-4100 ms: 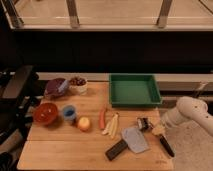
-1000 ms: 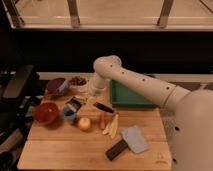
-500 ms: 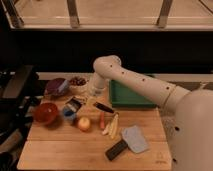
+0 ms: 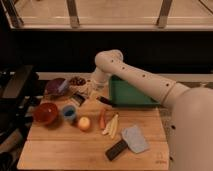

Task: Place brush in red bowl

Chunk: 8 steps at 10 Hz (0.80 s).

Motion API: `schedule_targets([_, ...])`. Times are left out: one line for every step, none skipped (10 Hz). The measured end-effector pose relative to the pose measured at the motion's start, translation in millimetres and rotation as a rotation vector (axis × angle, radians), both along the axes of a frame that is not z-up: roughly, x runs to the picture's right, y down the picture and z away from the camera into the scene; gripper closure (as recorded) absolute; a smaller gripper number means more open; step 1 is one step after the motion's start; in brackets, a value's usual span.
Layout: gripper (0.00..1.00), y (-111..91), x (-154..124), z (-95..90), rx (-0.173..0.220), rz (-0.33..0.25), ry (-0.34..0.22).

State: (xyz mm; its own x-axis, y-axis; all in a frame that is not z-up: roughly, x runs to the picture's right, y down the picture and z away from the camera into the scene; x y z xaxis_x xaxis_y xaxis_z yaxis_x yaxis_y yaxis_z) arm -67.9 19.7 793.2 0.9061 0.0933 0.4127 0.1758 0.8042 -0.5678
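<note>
Black slim brush carried above the wooden table's rear edge.
Gripper clenched on it; handle ran lengthwise toward the right edge, away from the orange-red round bowl.

No text, label, brand, number or sign can be read on anything in view

The gripper sits at the back left of the table, too blurred to make out its fingers. The brush shows only as a short dark stick beside it; its head cannot be told. The arm runs off the right edge. What lies in the small bowl behind is unclear.
</note>
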Motion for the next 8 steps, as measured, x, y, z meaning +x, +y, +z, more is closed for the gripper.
schedule_targets([1.0, -9, -10, 6.2, 0.01, -0.019, -0.007])
schedule_targets([1.0, -16, -26, 11.3, 0.02, -0.037, -0.023])
schedule_targets([1.0, -24, -46, 17.8, 0.033, -0.06, -0.048])
schedule_targets([1.0, -29, -59, 21.3, 0.041, -0.074, -0.067])
schedule_targets([1.0, -35, -83, 26.8, 0.056, -0.098, -0.105])
schedule_targets([1.0, -37, -99, 29.1, 0.067, -0.114, -0.134])
schedule_targets([1.0, -37, -114, 30.4, 0.079, -0.127, -0.166])
schedule_targets([1.0, -37, -128, 31.5, 0.088, -0.135, -0.201])
